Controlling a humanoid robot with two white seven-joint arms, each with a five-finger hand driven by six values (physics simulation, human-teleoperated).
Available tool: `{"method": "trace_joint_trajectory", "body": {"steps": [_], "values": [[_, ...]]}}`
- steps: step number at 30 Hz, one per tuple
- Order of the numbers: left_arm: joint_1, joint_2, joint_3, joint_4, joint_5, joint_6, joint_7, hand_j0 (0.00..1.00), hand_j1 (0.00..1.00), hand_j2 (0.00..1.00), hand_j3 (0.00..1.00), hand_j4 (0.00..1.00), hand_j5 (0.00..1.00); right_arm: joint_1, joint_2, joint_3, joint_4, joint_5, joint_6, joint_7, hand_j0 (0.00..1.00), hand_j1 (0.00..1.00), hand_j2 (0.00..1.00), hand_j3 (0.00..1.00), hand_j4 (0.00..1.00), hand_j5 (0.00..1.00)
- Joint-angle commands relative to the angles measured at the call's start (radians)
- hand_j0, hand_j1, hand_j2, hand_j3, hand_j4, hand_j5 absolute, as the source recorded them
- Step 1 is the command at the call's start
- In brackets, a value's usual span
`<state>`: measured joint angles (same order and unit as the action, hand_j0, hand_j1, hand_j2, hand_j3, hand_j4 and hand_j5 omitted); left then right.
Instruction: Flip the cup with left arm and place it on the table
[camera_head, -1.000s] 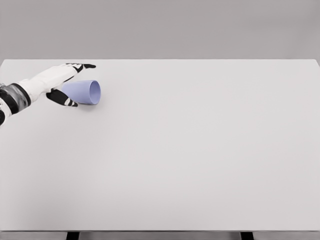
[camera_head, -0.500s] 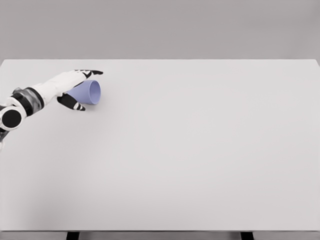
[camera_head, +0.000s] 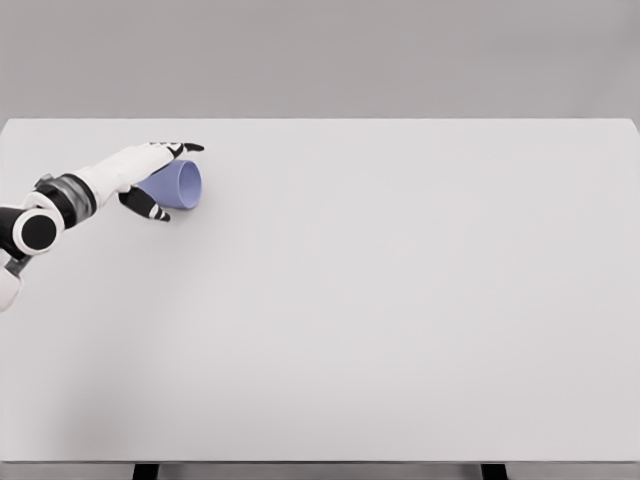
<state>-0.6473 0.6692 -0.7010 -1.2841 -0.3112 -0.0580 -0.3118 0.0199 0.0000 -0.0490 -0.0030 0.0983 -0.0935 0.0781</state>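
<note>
Left hand (camera_head: 148, 180) straddles the blue cup (camera_head: 180, 185), lying on its side at the white table's (camera_head: 400, 300) far left, fingers above, thumb below; firm clamping cannot be confirmed.

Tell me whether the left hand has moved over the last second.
Yes. The left hand has slid rightward along the table, closing around the lying cup, which stays put.

Lavender-blue cup (camera_head: 180, 185), white hand (camera_head: 148, 172) with black fingertips, pale grey table (camera_head: 400, 300).
</note>
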Motion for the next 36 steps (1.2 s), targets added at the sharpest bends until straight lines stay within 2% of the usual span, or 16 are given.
{"method": "trace_joint_trajectory", "body": {"steps": [1,17,24,29,31,33,36], "values": [[-0.002,-0.013,-0.002,0.022,-0.003,0.001,0.0,1.0,1.0,1.0,1.0,1.0,1.0,0.002,0.0,0.0,0.0,0.0,0.0,0.0,1.0,1.0,1.0,1.0,1.0,1.0],[-0.014,-0.031,-0.011,0.055,-0.016,0.001,0.002,0.99,0.99,0.99,0.99,0.99,0.99,0.002,0.0,0.0,0.0,0.0,0.0,0.0,1.0,1.0,1.0,1.0,1.0,1.0],[-0.015,-0.04,-0.011,0.077,-0.016,0.001,0.016,0.83,0.83,0.83,0.83,0.83,0.83,0.002,0.0,0.0,0.0,0.0,0.0,0.0,1.0,1.0,1.0,1.0,1.0,1.0],[-0.015,-0.045,-0.012,0.085,-0.012,0.001,0.016,0.79,0.79,0.79,0.79,0.79,0.79,0.002,0.0,0.0,0.0,0.0,0.0,0.0,1.0,1.0,1.0,1.0,1.0,1.0],[-0.015,-0.048,-0.012,0.098,-0.011,0.001,0.016,0.67,0.67,0.67,0.67,0.67,0.67,0.002,0.0,0.0,0.0,0.0,0.0,0.0,1.0,1.0,1.0,1.0,1.0,1.0],[-0.015,-0.048,-0.012,0.098,-0.008,0.0,0.016,0.61,0.61,0.61,0.61,0.61,0.61,0.002,0.0,0.0,0.0,0.0,0.0,0.0,1.0,1.0,1.0,1.0,1.0,1.0],[-0.015,-0.046,-0.012,0.097,-0.003,0.0,0.016,0.59,0.59,0.59,0.59,0.59,0.59,0.0,0.0,0.0,0.0,0.0,0.0,0.0,1.0,1.0,1.0,1.0,1.0,1.0]]}}
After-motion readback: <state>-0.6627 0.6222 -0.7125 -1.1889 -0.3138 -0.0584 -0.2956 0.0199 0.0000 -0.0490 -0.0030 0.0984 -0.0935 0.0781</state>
